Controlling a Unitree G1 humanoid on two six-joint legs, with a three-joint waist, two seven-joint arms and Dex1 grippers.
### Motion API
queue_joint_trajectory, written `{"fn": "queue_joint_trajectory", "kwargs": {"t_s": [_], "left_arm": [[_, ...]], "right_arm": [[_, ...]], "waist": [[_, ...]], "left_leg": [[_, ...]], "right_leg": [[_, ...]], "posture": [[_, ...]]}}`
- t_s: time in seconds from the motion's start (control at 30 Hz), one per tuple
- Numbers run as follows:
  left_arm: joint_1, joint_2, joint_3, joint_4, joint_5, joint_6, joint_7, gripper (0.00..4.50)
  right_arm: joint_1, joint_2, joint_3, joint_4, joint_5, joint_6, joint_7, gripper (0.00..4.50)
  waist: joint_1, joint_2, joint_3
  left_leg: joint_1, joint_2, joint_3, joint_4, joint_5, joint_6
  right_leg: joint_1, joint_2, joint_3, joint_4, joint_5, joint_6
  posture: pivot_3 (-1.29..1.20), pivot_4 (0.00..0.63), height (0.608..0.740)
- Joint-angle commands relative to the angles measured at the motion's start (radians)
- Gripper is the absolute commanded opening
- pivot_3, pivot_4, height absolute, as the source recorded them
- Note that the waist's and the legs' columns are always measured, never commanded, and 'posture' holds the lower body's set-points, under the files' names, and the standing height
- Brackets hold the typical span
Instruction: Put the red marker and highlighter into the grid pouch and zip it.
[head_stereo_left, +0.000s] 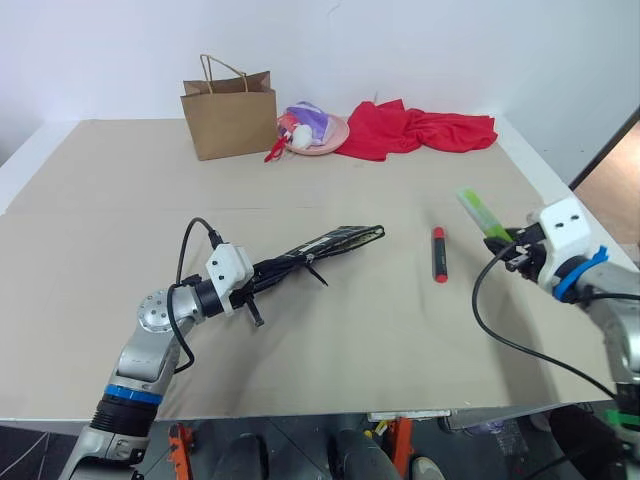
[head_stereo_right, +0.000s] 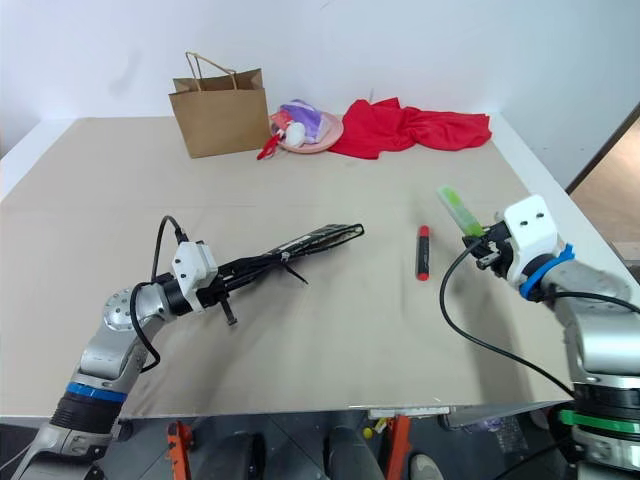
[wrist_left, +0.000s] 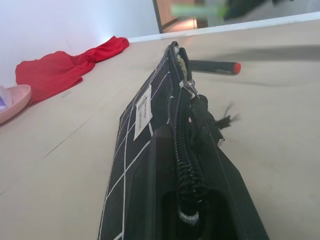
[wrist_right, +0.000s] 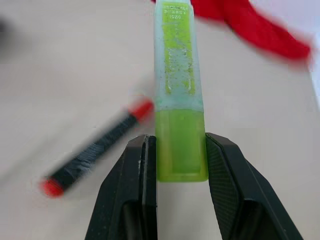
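step in hand: loading the highlighter (wrist_right: 180, 105), clamped in the right pincer (wrist_right: 181, 165) above the bench (head_stereo_left: 330, 330). the left pincer (head_stereo_left: 262, 283), closed, holds the grid pouch (head_stereo_left: 325, 246) edge-up. the red marker (head_stereo_left: 438, 254) lies between them. next, likely: steer the highlighter into the pouch mouth. cap print and pouch label are unreadable.
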Motion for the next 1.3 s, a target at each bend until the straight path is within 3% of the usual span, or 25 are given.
{"fn": "queue_joint_trajectory", "kwargs": {"t_s": [0.03,0.13,0.33,1.03,1.3], "left_arm": [[0.001,0.006,0.020,-0.010,-0.015,-0.019,-0.003,0.00],[0.001,0.005,0.020,-0.015,-0.017,-0.016,-0.005,0.00],[0.008,-0.007,0.014,-0.028,-0.017,-0.013,0.005,0.00],[0.002,-0.012,-0.008,-0.035,-0.004,-0.018,-0.004,0.00],[-0.010,-0.015,-0.012,-0.026,-0.004,-0.019,-0.007,0.00]], "right_arm": [[0.005,-0.078,-0.038,-0.112,0.106,-0.019,0.180,1.03],[-0.016,-0.122,-0.010,-0.135,0.125,-0.026,0.246,1.03],[-0.086,-0.139,0.180,-0.135,0.022,-0.086,0.284,1.03],[-0.306,-0.044,0.444,0.038,-0.188,-0.226,0.347,1.03],[-0.475,0.076,0.584,0.104,-0.327,-0.319,0.365,1.03]], "waist": [[0.001,0.000,0.000],[0.001,0.000,0.000],[-0.002,0.000,0.000],[0.000,0.000,0.000],[-0.002,0.000,0.000]], "left_leg": [[0.000,0.000,0.000,0.000,0.000,0.000],[0.000,0.000,-0.001,0.000,0.000,0.000],[0.001,0.001,0.000,0.001,0.000,0.000],[0.001,0.000,0.000,0.001,0.000,0.000],[0.001,0.001,0.000,0.001,0.000,0.000]], "right_leg": [[0.000,0.000,-0.001,0.000,0.000,0.000],[0.000,0.000,-0.001,0.000,0.000,-0.001],[0.001,0.000,0.000,0.000,0.001,-0.001],[0.000,0.000,0.000,0.000,0.001,-0.001],[-0.001,0.000,0.000,0.001,0.003,-0.004]], "posture": [[0.00,0.150,0.740],[0.00,0.150,0.740],[0.00,0.150,0.740],[0.00,0.150,0.740],[0.00,0.150,0.740]]}}
